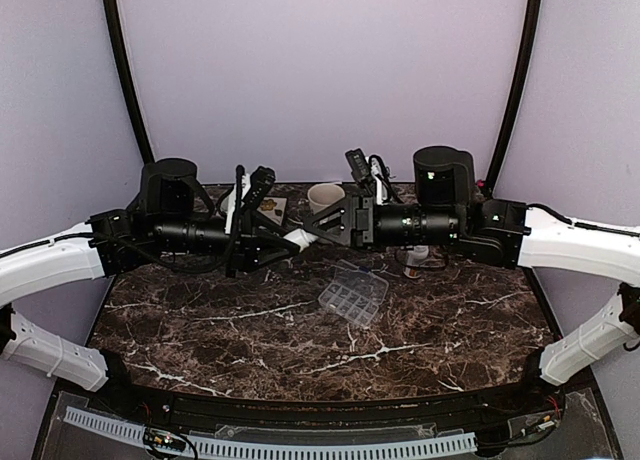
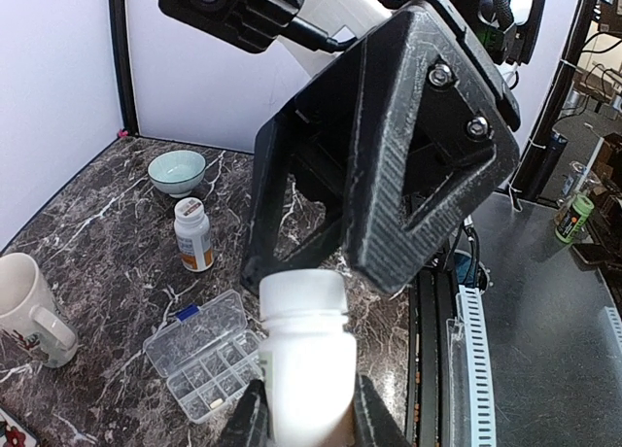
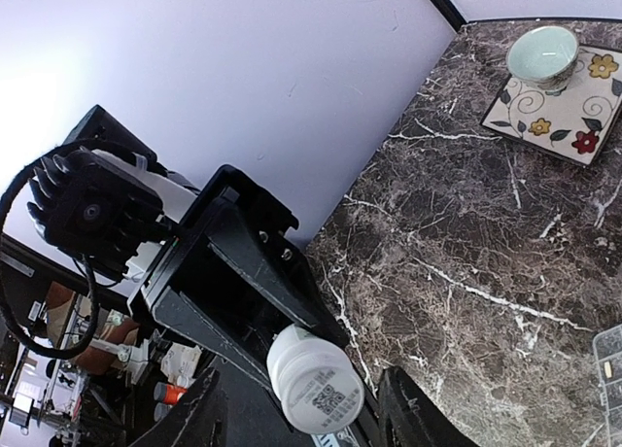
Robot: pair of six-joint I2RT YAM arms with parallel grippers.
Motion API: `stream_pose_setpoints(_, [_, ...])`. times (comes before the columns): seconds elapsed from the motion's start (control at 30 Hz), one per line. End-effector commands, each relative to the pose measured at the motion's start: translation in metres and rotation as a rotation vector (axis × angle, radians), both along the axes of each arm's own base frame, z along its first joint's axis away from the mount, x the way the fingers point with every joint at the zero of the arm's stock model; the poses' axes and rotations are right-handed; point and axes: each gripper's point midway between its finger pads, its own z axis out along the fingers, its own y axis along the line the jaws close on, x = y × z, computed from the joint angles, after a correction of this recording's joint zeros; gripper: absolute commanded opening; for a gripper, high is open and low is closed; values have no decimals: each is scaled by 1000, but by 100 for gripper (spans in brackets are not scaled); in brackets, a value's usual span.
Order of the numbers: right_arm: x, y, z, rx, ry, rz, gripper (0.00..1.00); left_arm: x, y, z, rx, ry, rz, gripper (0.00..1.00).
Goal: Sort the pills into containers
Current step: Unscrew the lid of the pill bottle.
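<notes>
A white pill bottle (image 2: 303,364) hangs over the table, and my left gripper (image 2: 306,413) is shut on its body. The bottle's white cap (image 3: 316,391) carries a QR label and faces my right gripper (image 3: 309,403). That gripper's fingers (image 3: 413,413) stand on either side of the cap with gaps, so it is open. In the top view both grippers meet at the bottle (image 1: 300,238) near the back middle. The clear pill container (image 1: 353,292) lies open on the marble below, and one pale pill (image 2: 215,404) shows in a compartment.
A second bottle with an orange label (image 2: 192,235) stands upright behind the container. A pale green bowl (image 2: 177,171) sits further back. Another green bowl (image 3: 542,54) rests on a flowered tile (image 3: 573,112). A cream mug (image 1: 325,196) stands at the back.
</notes>
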Motion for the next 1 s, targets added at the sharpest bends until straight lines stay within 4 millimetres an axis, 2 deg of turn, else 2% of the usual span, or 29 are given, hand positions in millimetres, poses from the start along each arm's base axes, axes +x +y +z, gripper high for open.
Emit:
stream_pose_setpoints(0.0, [0, 5, 12, 31, -7, 11, 53, -2, -1, 1, -3, -22, -10, 0])
stream_pose_setpoints(0.23, [-1, 8, 9, 24, 1, 24, 37, -2, -1, -2, 2, -22, -10, 0])
stream_pose_setpoints(0.3, [-1, 9, 7, 19, 2, 28, 29, -2, -1, -2, 3, -21, -12, 0])
stream_pose_setpoints(0.43, [-1, 10, 6, 6, -16, 28, 6, -3, -1, -2, 2, -19, -13, 0])
stream_pose_setpoints(0.5, [-2, 9, 8, 6, -43, 36, 0, -5, -1, 1, -5, -16, -19, 0])
stream_pose_setpoints(0.63, [-14, 6, 13, 18, -191, 101, 0, -16, -2, 11, -32, 20, -72, 0])
stream_pose_setpoints(0.67, [-19, 5, 6, 6, -238, 129, 0, -20, -3, 13, -34, 37, -95, 0])
stream_pose_setpoints(0.77, [-35, 1, 3, 5, -394, 202, 0, -32, -6, 19, -38, 94, -168, 0])
stream_pose_setpoints(0.97, [-33, -9, -7, -46, -549, 190, 0, -55, -11, 27, -45, 222, -318, 0])
